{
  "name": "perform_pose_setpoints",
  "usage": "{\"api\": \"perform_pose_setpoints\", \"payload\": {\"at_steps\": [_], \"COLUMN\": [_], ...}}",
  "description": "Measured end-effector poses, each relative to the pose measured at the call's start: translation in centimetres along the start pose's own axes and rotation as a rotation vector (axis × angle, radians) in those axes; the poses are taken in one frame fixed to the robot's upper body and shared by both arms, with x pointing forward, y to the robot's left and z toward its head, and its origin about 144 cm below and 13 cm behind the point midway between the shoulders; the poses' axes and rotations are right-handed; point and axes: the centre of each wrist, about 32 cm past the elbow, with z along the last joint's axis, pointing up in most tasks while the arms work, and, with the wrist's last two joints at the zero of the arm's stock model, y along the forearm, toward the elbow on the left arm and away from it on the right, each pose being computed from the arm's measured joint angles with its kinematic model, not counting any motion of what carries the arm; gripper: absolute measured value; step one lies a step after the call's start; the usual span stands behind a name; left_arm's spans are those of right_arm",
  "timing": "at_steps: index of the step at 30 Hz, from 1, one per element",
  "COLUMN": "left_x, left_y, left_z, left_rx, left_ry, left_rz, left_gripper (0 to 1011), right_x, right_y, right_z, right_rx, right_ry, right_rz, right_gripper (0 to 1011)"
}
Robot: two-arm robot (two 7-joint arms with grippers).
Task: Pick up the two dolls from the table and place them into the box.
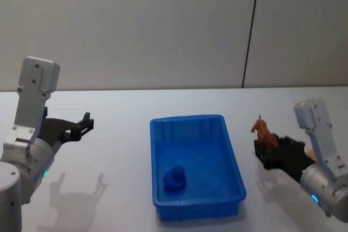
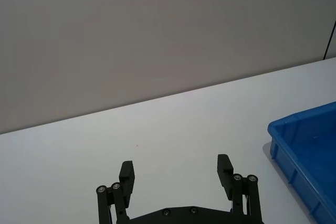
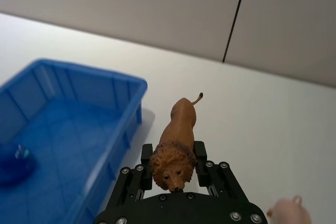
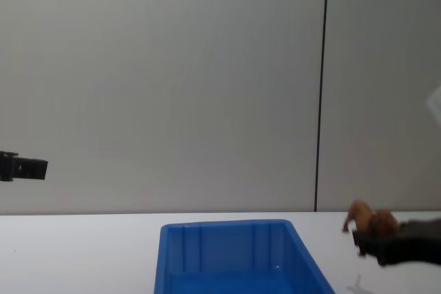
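Zero of two dolls in blue box [image 1: 187, 119] | right gripper [image 3: 173, 151] clamped on lion doll [image 3: 181, 121], held above table [image 1: 119, 134] right of box | peach doll [image 3: 287, 212] on table, not yet picked | left gripper [image 2: 176, 169] spread wide, idle, well left of box

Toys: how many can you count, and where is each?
3. Lion toy in the right gripper; blue toy inside the box; pale toy on the table by that gripper. More may be hidden.
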Motion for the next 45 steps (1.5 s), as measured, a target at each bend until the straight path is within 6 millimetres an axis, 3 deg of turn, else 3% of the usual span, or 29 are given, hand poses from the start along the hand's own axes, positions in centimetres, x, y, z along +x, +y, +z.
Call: {"api": "perform_pose_setpoints", "payload": {"at_steps": [20,32,45], "left_x": [0.0,0.0,0.0], "left_y": [0.0,0.0,0.0], "left_z": [0.0,0.0,0.0], "left_rx": [0.000,0.000,0.000], "left_ry": [0.000,0.000,0.000], "left_rz": [0.000,0.000,0.000], "left_gripper": [1001,1001,1001], "right_x": [-0.8,-1.7,-2.6], "right_y": [0.0,0.6,1.4], "right_z": [5.0,6.2,5.9], "right_rx": [0.236,0.179,0.027], "right_ry": [0.018,0.103,0.138], "right_rz": [0.179,0.264,0.268], "right_gripper": [440,440,440]}}
